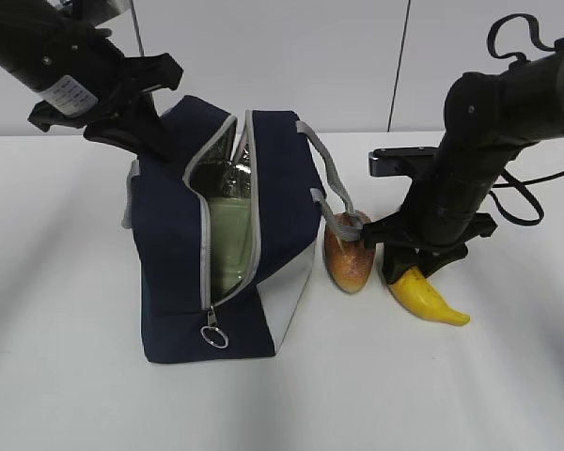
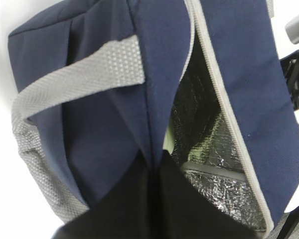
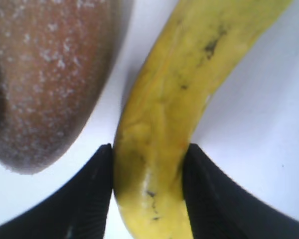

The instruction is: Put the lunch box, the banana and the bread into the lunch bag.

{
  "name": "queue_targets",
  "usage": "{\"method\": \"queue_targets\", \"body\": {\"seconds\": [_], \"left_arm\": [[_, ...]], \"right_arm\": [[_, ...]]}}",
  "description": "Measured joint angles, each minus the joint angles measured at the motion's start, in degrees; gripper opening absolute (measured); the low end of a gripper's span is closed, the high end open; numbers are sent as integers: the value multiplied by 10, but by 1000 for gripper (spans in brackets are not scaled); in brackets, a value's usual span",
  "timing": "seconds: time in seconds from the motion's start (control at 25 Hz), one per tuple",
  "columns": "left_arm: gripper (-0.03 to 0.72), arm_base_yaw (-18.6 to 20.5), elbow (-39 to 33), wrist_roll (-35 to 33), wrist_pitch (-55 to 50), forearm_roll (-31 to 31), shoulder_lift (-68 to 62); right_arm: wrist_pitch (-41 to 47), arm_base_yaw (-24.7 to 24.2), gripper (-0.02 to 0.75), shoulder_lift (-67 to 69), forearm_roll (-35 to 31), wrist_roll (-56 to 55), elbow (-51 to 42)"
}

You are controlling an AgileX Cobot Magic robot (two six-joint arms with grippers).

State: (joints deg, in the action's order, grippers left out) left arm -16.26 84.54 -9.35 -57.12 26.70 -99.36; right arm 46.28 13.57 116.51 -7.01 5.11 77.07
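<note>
The navy lunch bag (image 1: 169,282) stands on the table with its zipper open and silver lining showing. The lunch box with its sage-green lid (image 1: 233,230) sits upright inside it. My left gripper (image 1: 146,132) is shut on the bag's fabric edge (image 2: 152,129) at the back left of the opening and holds it open. The bread (image 1: 348,258) lies just right of the bag, under a grey handle (image 1: 329,183). My right gripper (image 1: 409,268) is shut on the banana (image 1: 430,299), which is at table level; both fingers press its sides (image 3: 149,169), with the bread (image 3: 45,79) close on the left.
The zipper's metal ring pull (image 1: 214,335) hangs at the bag's front bottom. White table (image 1: 451,395) lies all around. The right arm's black cables (image 1: 512,38) loop above the right side.
</note>
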Motion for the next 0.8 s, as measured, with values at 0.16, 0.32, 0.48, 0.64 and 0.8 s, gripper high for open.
{"method": "queue_targets", "body": {"seconds": [0.16, 0.32, 0.48, 0.64, 0.8], "left_arm": [[-3, 0, 0, 0, 0, 0, 0], [-3, 0, 0, 0, 0, 0, 0], [-3, 0, 0, 0, 0, 0, 0], [-3, 0, 0, 0, 0, 0, 0], [-3, 0, 0, 0, 0, 0, 0]], "right_arm": [[24, 0, 312, 0, 19, -5, 12], [68, 0, 312, -1, 70, -42, 53], [89, 0, 312, -38, 91, -51, 82], [89, 0, 311, -112, 57, -33, 92], [93, 0, 311, -160, -129, 97, 93]]}}
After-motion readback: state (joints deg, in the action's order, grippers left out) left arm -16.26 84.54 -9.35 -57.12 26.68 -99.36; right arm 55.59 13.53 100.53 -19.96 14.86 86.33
